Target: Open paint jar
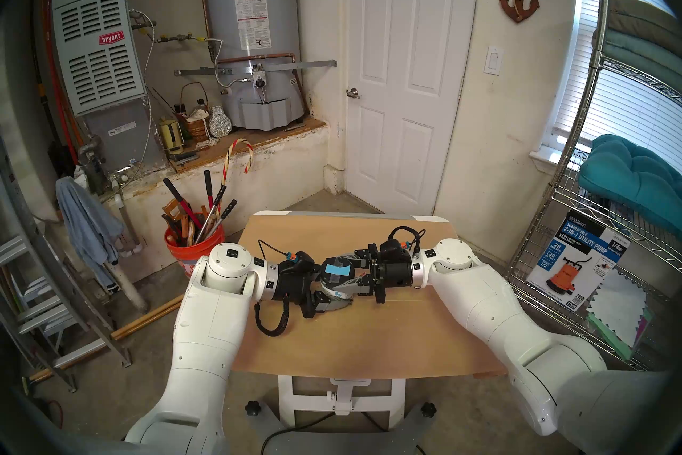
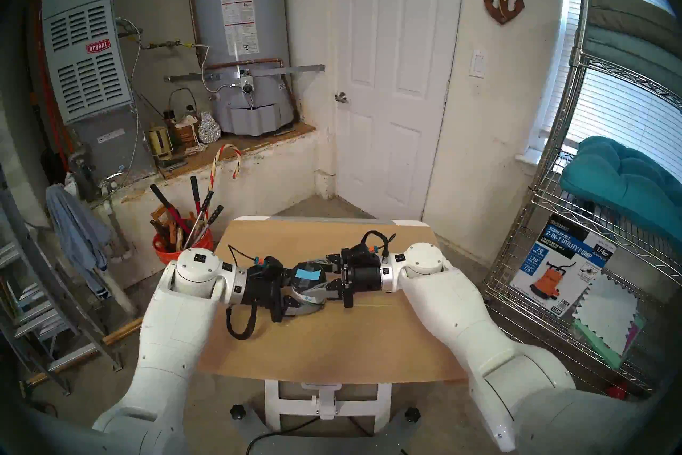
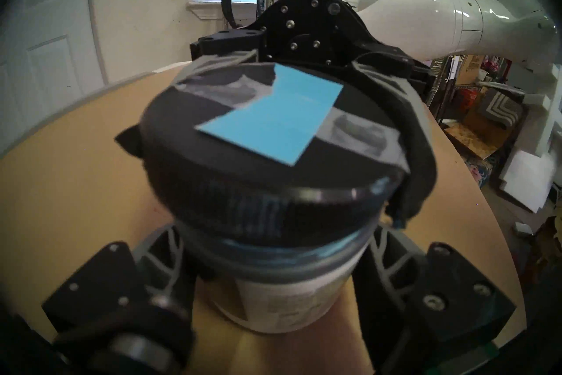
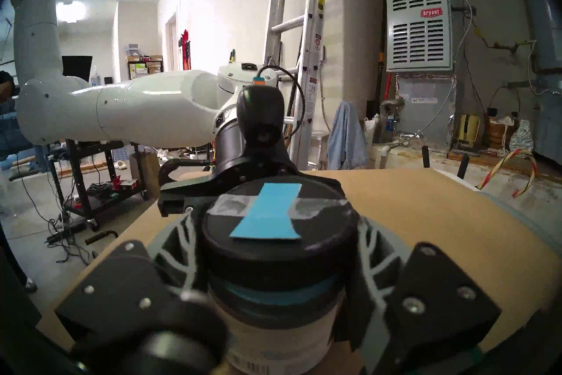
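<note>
The paint jar [image 1: 334,282] is held above the table [image 1: 369,339]; the left gripper [image 3: 273,268] clamps its body, the right gripper [image 4: 279,246] clamps the lid [image 4: 278,223]; if either grip slips during twisting, the jar may tilt and spill.

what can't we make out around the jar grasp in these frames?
- Label text on the paint jar: blurred in both wrist views, too small from the head.
- Whether the lid has loosened: the seam is blurred.
- Jar base and table contact: hidden by the left gripper from the head, cut off in the wrist views.
</note>
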